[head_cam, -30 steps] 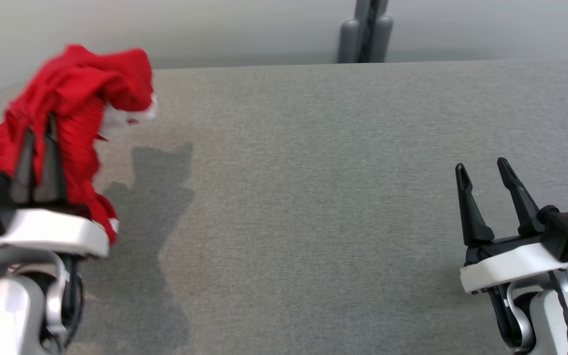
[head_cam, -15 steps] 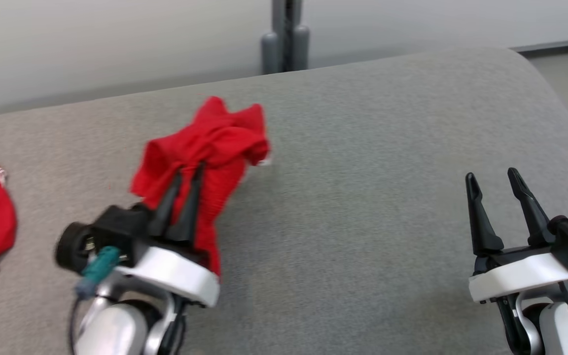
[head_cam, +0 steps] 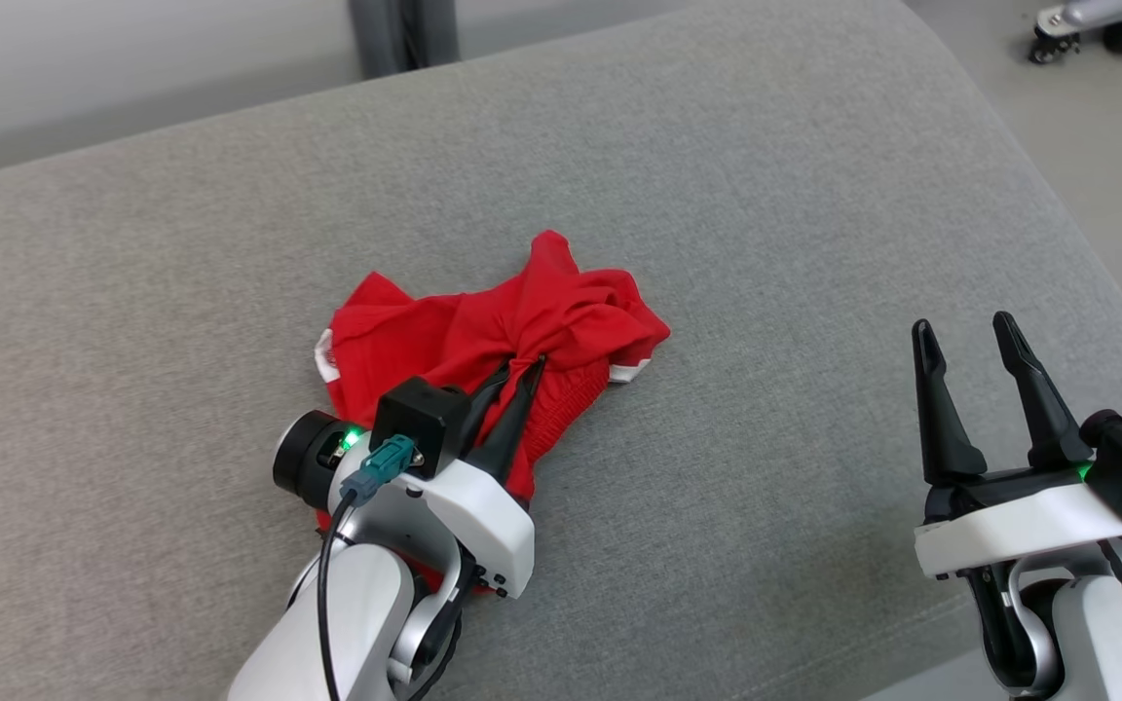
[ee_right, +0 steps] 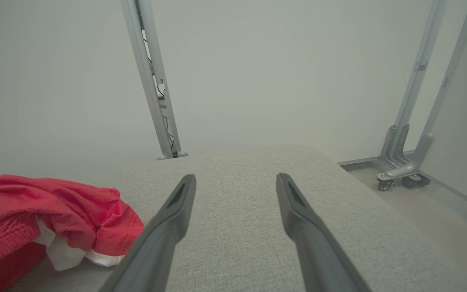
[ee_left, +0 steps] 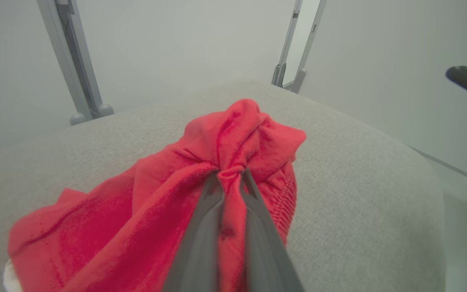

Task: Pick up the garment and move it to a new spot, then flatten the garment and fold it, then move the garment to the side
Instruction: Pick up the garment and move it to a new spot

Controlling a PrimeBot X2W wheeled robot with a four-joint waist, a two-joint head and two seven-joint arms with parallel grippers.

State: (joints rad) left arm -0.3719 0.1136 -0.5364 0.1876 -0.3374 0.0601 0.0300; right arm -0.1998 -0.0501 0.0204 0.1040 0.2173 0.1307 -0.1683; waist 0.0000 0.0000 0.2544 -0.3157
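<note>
While left jaws pinch it, red garment lies crumpled, long axis left-right, right jaws spread

garment | red, white trim, ribbed band | crumpled, bunched to a pinched knot near its middle | lying left of centre, mid-depth

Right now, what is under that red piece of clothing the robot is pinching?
The red garment lies crumpled on the grey padded surface, which shows all around it. The left gripper pinches a fold on top. Anything beneath the heap is covered by cloth.
</note>
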